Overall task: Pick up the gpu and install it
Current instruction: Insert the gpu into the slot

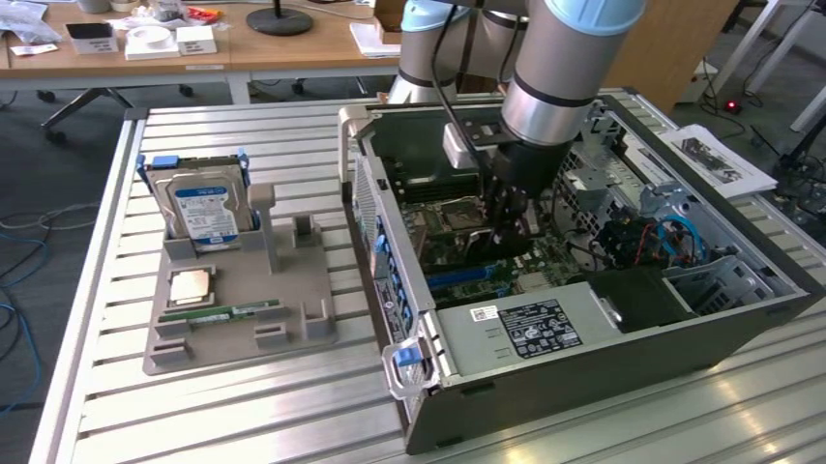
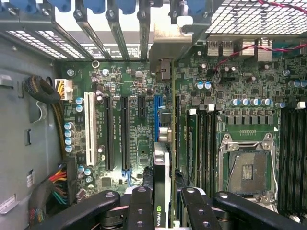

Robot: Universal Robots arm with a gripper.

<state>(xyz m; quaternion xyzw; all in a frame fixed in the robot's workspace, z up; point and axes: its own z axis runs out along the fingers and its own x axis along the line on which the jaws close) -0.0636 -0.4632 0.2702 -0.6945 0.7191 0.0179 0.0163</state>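
- Nearest me, a slatted aluminium desk (image 1: 193, 416) carries a grey tower computer case (image 1: 606, 382) lying open on its side. A metal box with a black-and-white label (image 1: 529, 326) sits in its near end.
- Just beside the case, on the exterior view's left, a grey moulded parts holder (image 1: 290, 324) keeps a silver hard drive with a blue label (image 1: 207, 208) standing upright. A slim green memory stick (image 1: 239, 312) lies flat in it.
- Deeper in the case, the black two-fingered hand (image 2: 166, 201) is drawn in narrow and clamped on the gpu (image 2: 162, 165). This thin black card is held on edge with a finger on each face.
- The card hangs over the green motherboard (image 2: 141, 148), lined up roughly along the long blue expansion slot (image 2: 157, 115). I cannot tell whether its lower edge touches the slot.
- By my judgement the step in hand is seating the card. It wants the card kept upright and square to the blue slot, not the white slot (image 2: 89, 127) further over, with pressure straight down and even along its length.
- Its far end should meet the row of metal slot bars with blue clips (image 2: 115, 28) without snagging.
- Beyond the arm stands a wooden desk (image 1: 297, 48).
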